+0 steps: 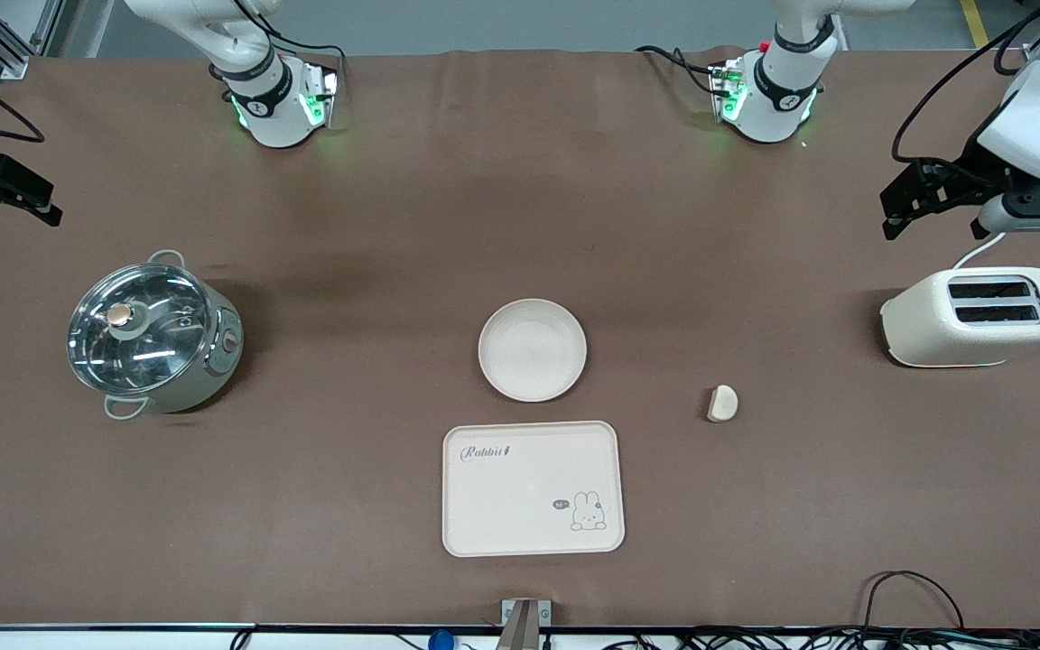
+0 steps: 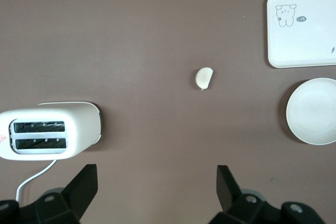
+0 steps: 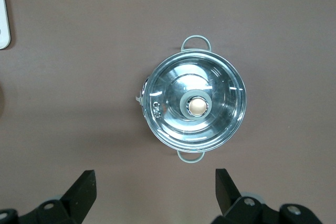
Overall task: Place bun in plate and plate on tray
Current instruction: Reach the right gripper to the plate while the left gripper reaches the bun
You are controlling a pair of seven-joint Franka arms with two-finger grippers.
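At the right arm's end of the bench [image 1: 376, 226], the right end effector [image 1: 10, 194] hangs in the air at the view's edge, its fingers [image 3: 84, 192] spread wide apart and holding nothing; this arm waits. Below it, a steel pot [image 1: 152, 336] with a glass lid and a brass-coloured knob stands on the bench, and the right wrist view looks straight down on that pot [image 3: 194, 105].

In the middle of the bench sits the plate [image 1: 532, 350], bare and upright. The tray [image 1: 532, 488] lies at the plate's 6 o'clock, nearer the front camera, close to it but not touching, with its "Rabbit" script and bunny drawing face up.

The bun [image 1: 722, 403] lies on the bench at about 4 o'clock from the plate, toward the left arm's end, well apart from both plate and tray.

A cream two-slot toaster [image 1: 976, 316] stands at the bun's 2 o'clock. Over the bench just above the toaster in the front view hangs the left end effector [image 1: 913, 203], fingers [image 2: 86, 184] set wide apart and empty. Its wrist view shows the toaster [image 2: 50, 132], bun [image 2: 203, 78], plate [image 2: 313, 111] and tray [image 2: 304, 27].
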